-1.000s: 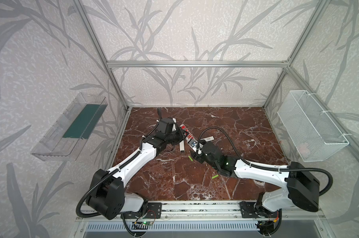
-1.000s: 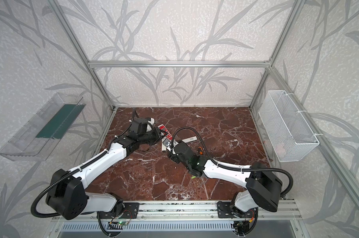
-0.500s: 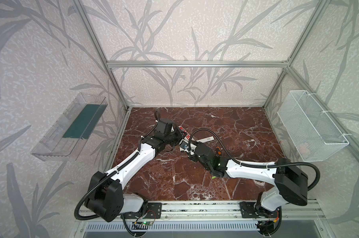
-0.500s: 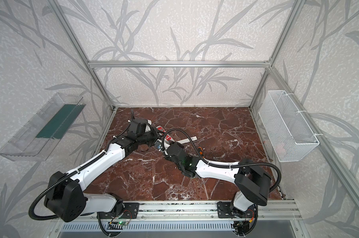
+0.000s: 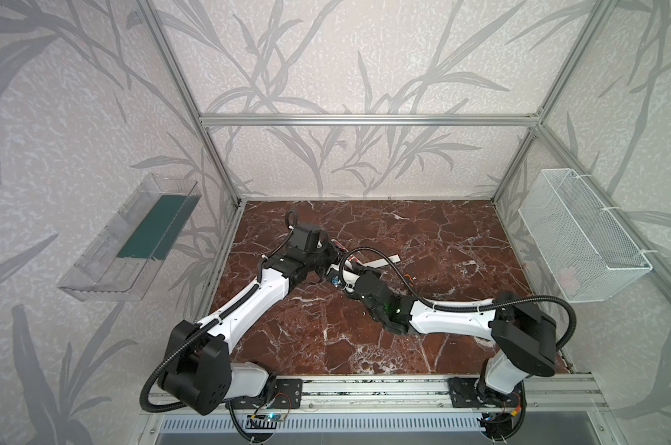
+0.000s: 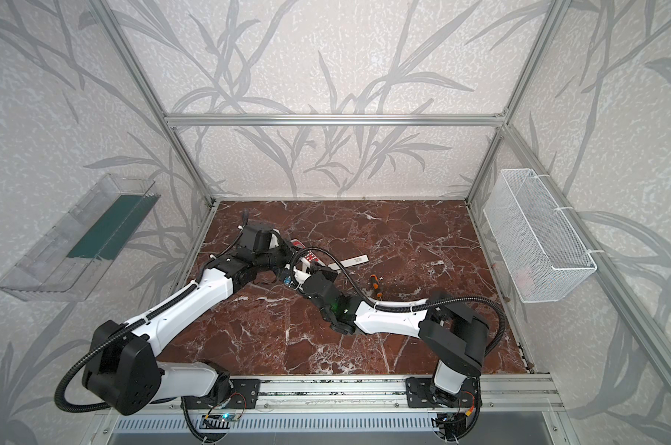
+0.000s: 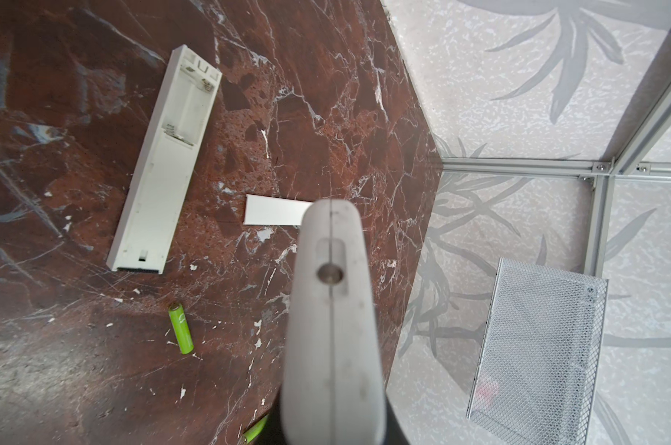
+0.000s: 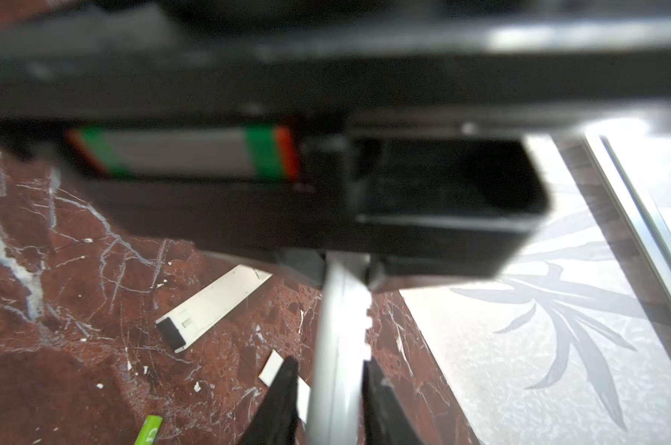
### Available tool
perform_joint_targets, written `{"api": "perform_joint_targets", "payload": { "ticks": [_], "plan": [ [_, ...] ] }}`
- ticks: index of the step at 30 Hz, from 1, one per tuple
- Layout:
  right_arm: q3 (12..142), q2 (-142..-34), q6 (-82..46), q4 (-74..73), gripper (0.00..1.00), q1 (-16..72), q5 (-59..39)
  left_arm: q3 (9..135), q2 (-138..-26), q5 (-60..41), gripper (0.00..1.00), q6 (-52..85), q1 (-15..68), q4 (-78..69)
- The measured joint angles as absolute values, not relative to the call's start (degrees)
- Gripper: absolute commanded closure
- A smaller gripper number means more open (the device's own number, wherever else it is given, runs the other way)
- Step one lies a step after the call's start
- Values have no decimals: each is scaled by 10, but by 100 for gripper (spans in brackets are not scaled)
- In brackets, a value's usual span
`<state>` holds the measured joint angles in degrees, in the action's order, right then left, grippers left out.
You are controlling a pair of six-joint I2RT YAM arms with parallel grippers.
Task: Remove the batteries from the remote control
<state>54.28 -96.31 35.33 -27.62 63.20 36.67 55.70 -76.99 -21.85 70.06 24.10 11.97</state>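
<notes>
Left claw (image 7: 332, 204), closed on a grey remote, hangs beside a small lime-green battery (image 7: 180, 328) lying flat, likely nearer the right arm (image 5: 453, 319).

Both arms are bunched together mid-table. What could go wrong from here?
1. The left gripper clamps the grey remote while the right gripper straddles what looks like its edge; opposed pulls may twist it loose.
2. Batteries lie loose on the marble top; a sweeping arm could scatter them.
3. The right arm's cable arches over the white remote and might drag it.
</notes>
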Motion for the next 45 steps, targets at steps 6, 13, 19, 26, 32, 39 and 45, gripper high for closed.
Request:
{"api": "perform_joint_targets", "payload": {
  "ticks": [6, 13, 19, 26, 32, 39, 45],
  "plan": [
    [542, -963, 377, -297, 97, 632, 381, 555, -769, -235, 77, 724, 234, 102],
    [537, -963, 382, -316, 100, 634, 380, 538, -754, -272, 35, 734, 221, 59],
    [536, -951, 355, -317, 100, 633, 376, 521, -715, -302, 4, 724, 196, 16],
    [562, -895, 207, -183, 100, 578, 275, 522, -671, -321, 1, 634, 138, 34],
    [595, -823, 18, -93, 100, 437, 81, 522, -628, -328, 1, 488, 105, 59],
    [643, -806, -104, -26, 100, 361, -141, 456, -597, -423, 7, 408, 104, -96],
    [696, -818, -177, 2, 100, 324, -313, 437, -642, -504, 8, 416, 112, -231]
  ]
}}
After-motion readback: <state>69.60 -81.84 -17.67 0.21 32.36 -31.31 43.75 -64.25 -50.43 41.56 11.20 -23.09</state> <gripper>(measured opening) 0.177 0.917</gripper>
